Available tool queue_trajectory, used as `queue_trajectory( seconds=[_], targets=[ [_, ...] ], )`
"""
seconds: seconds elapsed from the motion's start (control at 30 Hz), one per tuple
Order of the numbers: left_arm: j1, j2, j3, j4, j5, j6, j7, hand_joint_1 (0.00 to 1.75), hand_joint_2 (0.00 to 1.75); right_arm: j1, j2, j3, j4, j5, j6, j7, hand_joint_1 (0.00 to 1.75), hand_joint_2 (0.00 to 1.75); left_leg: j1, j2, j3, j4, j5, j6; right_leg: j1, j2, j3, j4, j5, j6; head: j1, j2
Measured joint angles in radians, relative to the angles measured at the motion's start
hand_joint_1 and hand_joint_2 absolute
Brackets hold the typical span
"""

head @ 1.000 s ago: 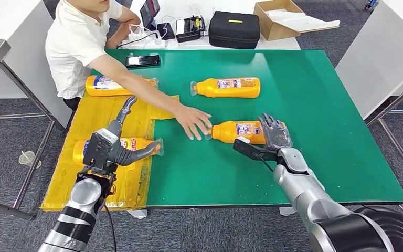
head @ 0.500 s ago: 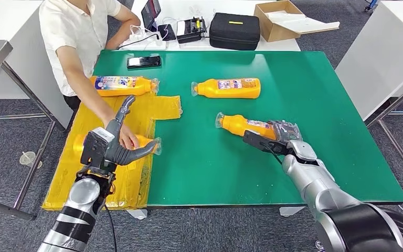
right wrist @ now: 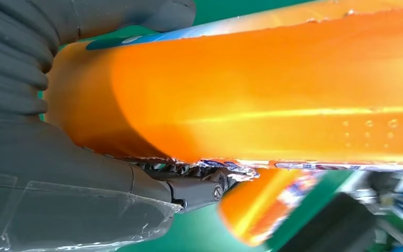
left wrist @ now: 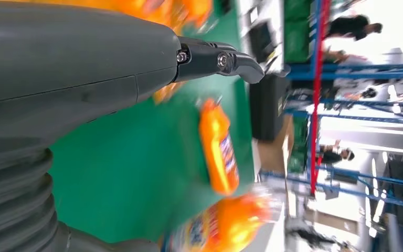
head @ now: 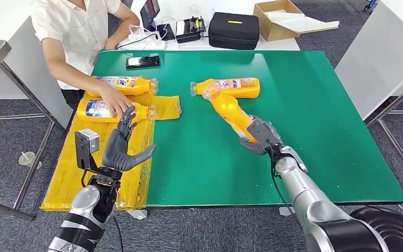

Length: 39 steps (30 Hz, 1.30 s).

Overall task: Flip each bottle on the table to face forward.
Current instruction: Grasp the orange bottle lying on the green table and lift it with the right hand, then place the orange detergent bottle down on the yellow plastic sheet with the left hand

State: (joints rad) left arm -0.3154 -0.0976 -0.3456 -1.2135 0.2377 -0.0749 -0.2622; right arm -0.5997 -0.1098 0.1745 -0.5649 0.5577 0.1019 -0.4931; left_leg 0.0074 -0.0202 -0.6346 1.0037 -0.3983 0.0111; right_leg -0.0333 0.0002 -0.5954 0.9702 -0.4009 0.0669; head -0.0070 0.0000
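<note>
My right hand (head: 260, 136) grips the base of an orange bottle (head: 227, 109) and holds it tilted above the green table (head: 315, 131), cap end pointing away toward the far bottle. The right wrist view has this bottle (right wrist: 273, 84) pressed against my thumb. A second orange bottle (head: 229, 87) lies on its side beyond it, label up. Two more orange bottles (head: 119, 84) (head: 101, 109) lie on the yellow mat (head: 73, 173) at the left, and a person's hand (head: 114, 102) rests on the nearer one. My left hand (head: 122, 148) hovers over the mat, fingers spread, holding nothing.
A person in a white shirt (head: 78, 31) sits at the table's far left corner. A phone (head: 143, 61) lies near that corner. A black case (head: 234, 29), a cardboard box (head: 283, 18) and small devices stand on the white table behind.
My right hand has lifted its bottle off the table and swung the cap end away. The person moved the near left bottle up the mat. My left hand turned slightly at the wrist.
</note>
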Motion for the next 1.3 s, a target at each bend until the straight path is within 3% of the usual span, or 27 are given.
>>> queue_trajectory(
  seconds=[0.23, 0.47, 0.7, 0.87, 1.0, 1.3],
  targets=[
    [0.032, -0.019, -0.05, 0.053, 0.053, -0.058, -0.001, 0.0, 1.75, 0.07, 0.053, 0.008, -0.173, -0.151, 0.044, -0.03, 1.73, 1.75, 0.0, 0.0, -0.002, 0.0, 0.0, 0.0, -0.001, 0.0, -0.001, 0.0, 0.0, 0.0, 0.0, 0.0],
    [0.03, -0.041, -0.127, 0.133, 0.111, -0.146, 0.034, 0.0, 1.75, 0.157, 0.122, 0.117, -0.35, -0.217, 0.068, -0.046, 1.71, 1.75, 0.001, 0.0, -0.002, 0.0, 0.0, 0.0, 0.0, 0.0, -0.003, 0.0, 0.0, 0.0, 0.0, 0.0],
    [0.027, -0.044, -0.148, 0.167, 0.129, -0.153, 0.04, 0.0, 1.75, 0.177, 0.132, 0.169, -0.409, -0.239, 0.063, -0.045, 1.67, 1.75, 0.001, 0.0, -0.003, 0.0, 0.0, 0.0, 0.0, 0.0, -0.002, 0.0, 0.0, 0.0, 0.0, 0.0],
    [0.019, -0.044, -0.153, 0.177, 0.14, -0.152, 0.04, 0.0, 1.75, 0.18, 0.136, 0.189, -0.418, -0.24, 0.063, -0.045, 1.75, 1.75, 0.001, 0.0, -0.003, 0.0, 0.0, 0.0, 0.0, 0.0, -0.003, 0.0, 0.0, 0.0, 0.0, 0.0],
    [-0.007, -0.049, -0.156, 0.179, 0.13, -0.102, 0.016, 0.0, 1.75, 0.18, 0.151, 0.232, -0.415, -0.234, 0.068, -0.04, 1.75, 1.75, 0.001, 0.0, -0.003, 0.0, 0.0, 0.0, 0.0, 0.0, -0.003, 0.0, 0.0, 0.0, 0.0, 0.0],
    [-0.034, -0.077, -0.145, 0.12, 0.006, 0.144, -0.099, 0.0, 1.75, 0.199, 0.169, 0.361, -0.388, -0.199, 0.019, -0.049, 1.75, 1.75, 0.002, 0.0, -0.004, 0.0, 0.0, 0.0, 0.0, 0.0, -0.003, 0.0, 0.0, 0.0, 0.0, 0.0]
  ],
)
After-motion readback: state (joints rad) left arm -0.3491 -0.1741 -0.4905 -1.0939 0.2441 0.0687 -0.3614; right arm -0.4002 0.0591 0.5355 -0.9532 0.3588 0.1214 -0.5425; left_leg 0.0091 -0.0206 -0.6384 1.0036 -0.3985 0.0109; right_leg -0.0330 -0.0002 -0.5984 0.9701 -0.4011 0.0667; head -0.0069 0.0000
